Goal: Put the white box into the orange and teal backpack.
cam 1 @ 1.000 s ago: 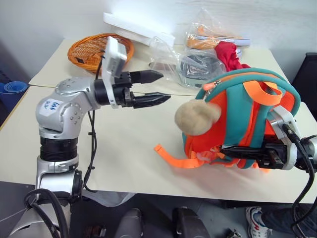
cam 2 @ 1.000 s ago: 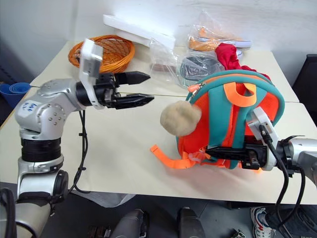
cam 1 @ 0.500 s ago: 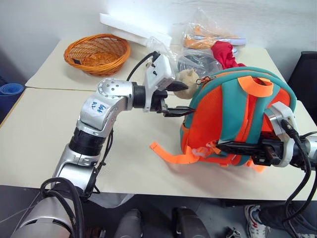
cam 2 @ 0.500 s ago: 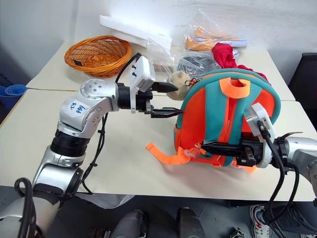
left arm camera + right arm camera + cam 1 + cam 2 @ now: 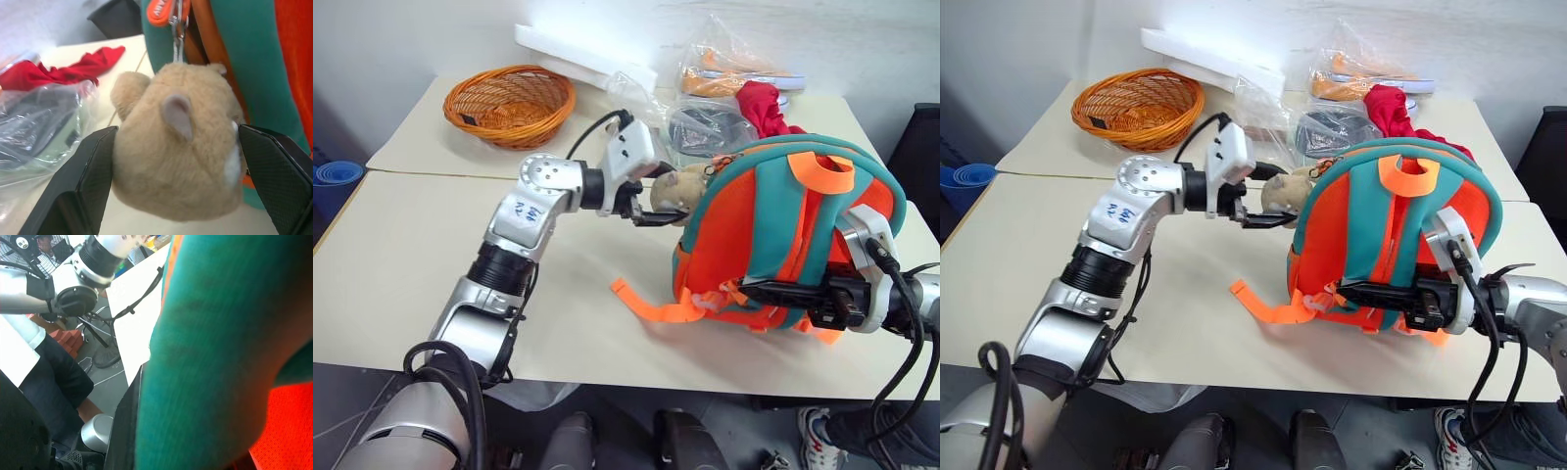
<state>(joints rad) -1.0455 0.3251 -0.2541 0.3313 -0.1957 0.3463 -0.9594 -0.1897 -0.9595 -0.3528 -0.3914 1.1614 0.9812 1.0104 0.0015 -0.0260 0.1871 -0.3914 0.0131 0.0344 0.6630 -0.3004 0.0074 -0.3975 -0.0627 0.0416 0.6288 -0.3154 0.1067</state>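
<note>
The left gripper [image 5: 176,161] stood apart around the plush charm [image 5: 178,147] on the backpack [image 5: 783,225]; the right gripper [image 5: 773,292] was clamped on the backpack. No white box visible, so packing remained undone.

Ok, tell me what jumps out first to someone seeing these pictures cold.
The orange and teal backpack standing upright at the table's right side grabs the eye, with the right tool shut on its lower strap. Next is the beige plush toy hanging from its zipper, bracketed by the left tool, whose fingers sit on either side of it. At the far left corner sits an orange wicker basket.
</note>
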